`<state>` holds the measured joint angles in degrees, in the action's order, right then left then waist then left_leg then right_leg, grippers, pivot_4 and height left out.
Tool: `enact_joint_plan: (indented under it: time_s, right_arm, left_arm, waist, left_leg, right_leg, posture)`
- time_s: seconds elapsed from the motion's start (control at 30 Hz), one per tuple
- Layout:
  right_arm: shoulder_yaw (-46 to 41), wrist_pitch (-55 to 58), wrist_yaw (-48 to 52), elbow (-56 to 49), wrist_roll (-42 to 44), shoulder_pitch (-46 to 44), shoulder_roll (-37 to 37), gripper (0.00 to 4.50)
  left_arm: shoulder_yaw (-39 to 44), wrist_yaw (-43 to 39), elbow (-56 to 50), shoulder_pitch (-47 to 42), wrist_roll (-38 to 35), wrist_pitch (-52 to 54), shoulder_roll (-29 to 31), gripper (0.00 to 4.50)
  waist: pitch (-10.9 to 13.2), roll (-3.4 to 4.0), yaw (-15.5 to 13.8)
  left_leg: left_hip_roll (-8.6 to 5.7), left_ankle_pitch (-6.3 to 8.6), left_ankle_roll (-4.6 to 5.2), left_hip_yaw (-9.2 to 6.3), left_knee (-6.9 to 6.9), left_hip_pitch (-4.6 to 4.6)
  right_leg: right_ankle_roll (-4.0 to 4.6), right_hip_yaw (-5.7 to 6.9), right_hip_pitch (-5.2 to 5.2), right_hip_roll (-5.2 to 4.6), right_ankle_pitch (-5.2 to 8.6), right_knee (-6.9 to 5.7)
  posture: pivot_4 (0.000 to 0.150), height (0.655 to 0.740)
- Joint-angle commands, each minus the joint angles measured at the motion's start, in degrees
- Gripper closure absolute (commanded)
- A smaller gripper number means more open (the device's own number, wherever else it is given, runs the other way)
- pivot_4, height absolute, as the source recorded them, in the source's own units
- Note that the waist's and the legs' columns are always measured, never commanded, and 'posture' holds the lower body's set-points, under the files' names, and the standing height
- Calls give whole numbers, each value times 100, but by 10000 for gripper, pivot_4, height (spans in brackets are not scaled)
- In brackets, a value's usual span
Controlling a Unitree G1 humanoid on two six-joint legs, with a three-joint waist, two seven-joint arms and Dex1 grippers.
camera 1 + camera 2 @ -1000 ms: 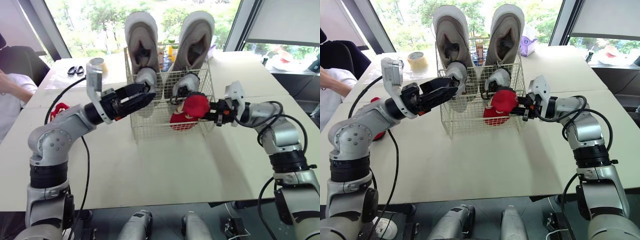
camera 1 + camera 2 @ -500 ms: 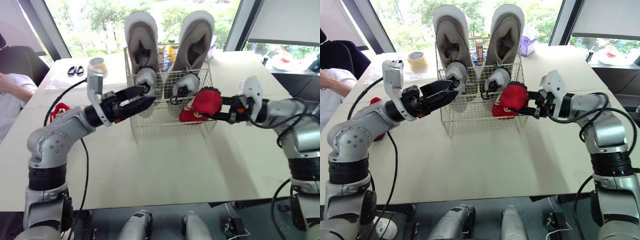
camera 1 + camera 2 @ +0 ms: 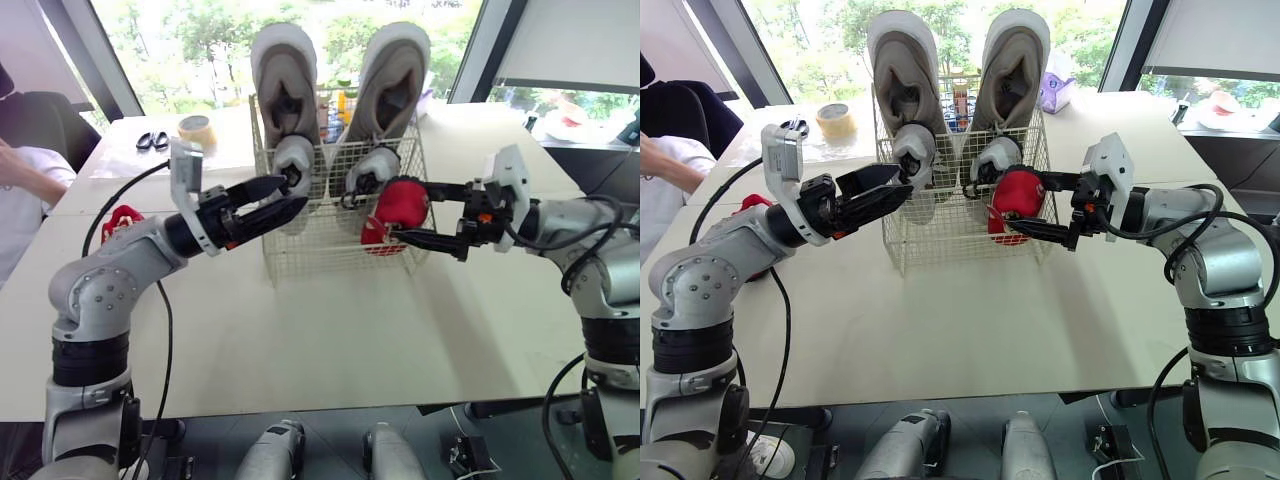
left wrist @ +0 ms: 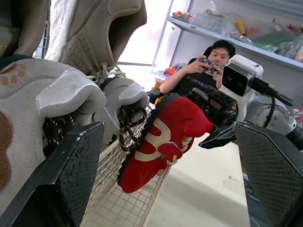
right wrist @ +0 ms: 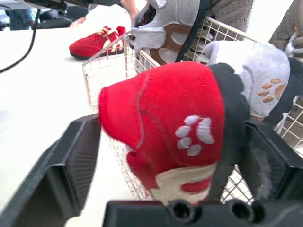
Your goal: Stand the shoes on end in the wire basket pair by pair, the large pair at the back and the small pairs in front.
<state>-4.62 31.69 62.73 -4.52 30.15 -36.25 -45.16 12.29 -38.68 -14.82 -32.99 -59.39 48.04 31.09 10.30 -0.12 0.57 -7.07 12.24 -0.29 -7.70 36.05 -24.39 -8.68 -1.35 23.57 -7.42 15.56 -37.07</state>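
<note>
Large pair [image 3: 285,75] stands at the basket [image 3: 300,250]'s back, grey pair [image 3: 295,160] in front, one red shoe [image 3: 398,205] at its right front corner between your released right fingers [image 3: 425,238]. Left fingers [image 3: 270,210] gape too — the other red shoe [image 3: 120,218] lies far left on the counter [image 3: 330,330].

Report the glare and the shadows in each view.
Left eye view: bright windows backlight the two tall grey sneakers, and the white wire basket throws a soft shadow on the beige table. Left wrist view: white glare behind the small red shoe. Right wrist view: the table glares white.
</note>
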Motion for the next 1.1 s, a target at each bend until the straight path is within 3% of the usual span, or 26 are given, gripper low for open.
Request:
enact_joint_plan:
  time_s: [0.03,0.3,0.57,0.73,0.87,1.0,1.1]
  right_arm:
    - [-190,-167,-3,-148,-94,36,-231,777]
    - [-763,-89,-83,-184,25,138,-820,777]
    - [-796,37,-93,-66,166,-683,-1028,777]
    - [-361,214,133,-204,504,-1633,-614,777]
    - [4,383,275,-431,766,-2067,-133,777]
    - [147,376,319,-448,768,-2107,84,777]
    - [189,329,332,-427,703,-2059,117,777]
  left_arm:
    - [172,38,-249,57,-88,-51,77,0]
    - [501,305,-543,322,-190,21,409,0]
    - [1184,719,-636,623,-11,-25,1127,0]
    - [1358,1786,-104,467,1046,-94,1598,0]
    - [1363,2869,431,261,1816,436,1878,0]
    - [1345,3126,623,562,2387,788,2234,0]
    - [1542,3383,905,644,2605,1013,2175,0]
  waist:
    - [0,0,0]
    - [0,0,10]
    - [1,2,10]
    - [1,2,27]
    - [2,-1,15]
    - [3,-3,13]
    - [3,-3,-7]
  left_leg:
    - [0,0,0,0,0,0]
    - [0,1,2,1,-3,0]
    - [2,2,2,5,-4,0]
    - [2,2,1,7,-10,1]
    - [1,2,1,4,-12,0]
    - [-1,3,2,5,-14,-3]
    - [-3,3,1,3,-15,-4]
  right_leg:
    - [0,0,0,-1,0,0]
    - [0,0,1,-1,0,1]
    - [1,-1,5,-4,1,0]
    - [1,-1,8,-7,1,1]
    - [0,1,8,-6,0,2]
    - [0,0,14,-6,0,1]
    - [0,0,16,-7,0,-1]
  posture:
    - [1500,7400]
    - [1500,7400]
    - [1500,7400]
    - [1500,7400]
    - [1500,7400]
    - [1500,7400]
    - [1500,7400]
